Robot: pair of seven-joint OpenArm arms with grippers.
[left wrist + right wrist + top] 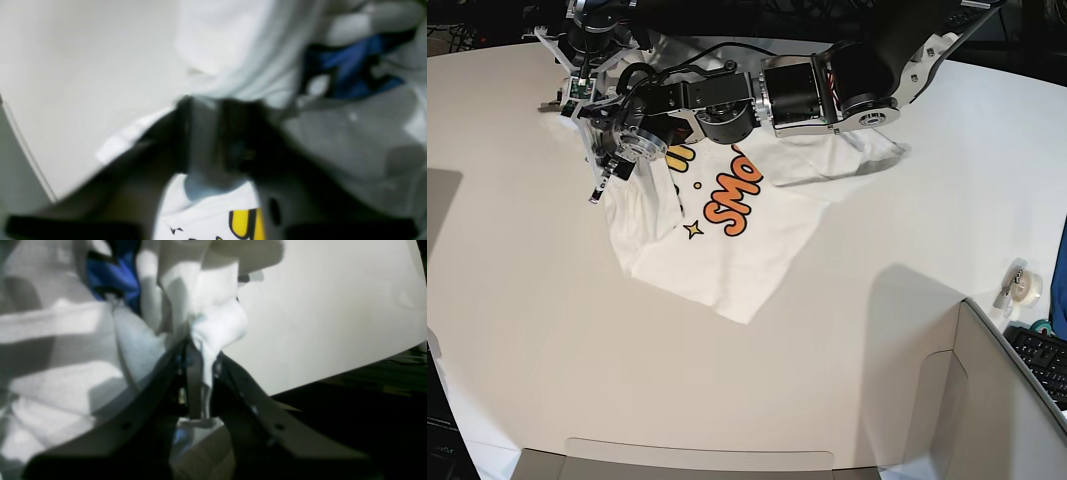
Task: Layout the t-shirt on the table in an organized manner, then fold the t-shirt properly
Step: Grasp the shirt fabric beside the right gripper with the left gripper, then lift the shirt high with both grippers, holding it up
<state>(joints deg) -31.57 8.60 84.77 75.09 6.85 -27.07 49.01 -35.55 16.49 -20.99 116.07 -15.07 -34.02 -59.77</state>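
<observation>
While the left wrist view is blurred, it shows enough: the left gripper (213, 140) stands dark and narrow with white cloth of the shirt (240, 53) bunched at its tip and more cloth, with a yellow letter, under the palm; whether the jaws have pinched the cloth I cannot tell; bare table (83, 73) lies to the picture's left, with its edge running down toward the lower left corner.

Seen from the right wrist, the right gripper (200, 373) has its jaws drawn together on a gathered fold of the shirt (217, 323), which rises from between them; crumpled cloth with a blue patch fills the picture's left, and open table (333, 313) spreads to the right as far as its edge, beyond which all is dark.

From the base view, both arms meet at the shirt's far left corner, the right gripper (599, 172) at the cloth's left margin and the left gripper (642, 110) just beside it, reaching across from the right; the shirt (727, 250) lies rumpled, print up, its long axis slanting from the grippers toward the near right; it sits near the table's (547, 330) far edge, so the open room is forward and to either side; I judge that spreading calls for drawing the two held points apart along the far edge.
</observation>
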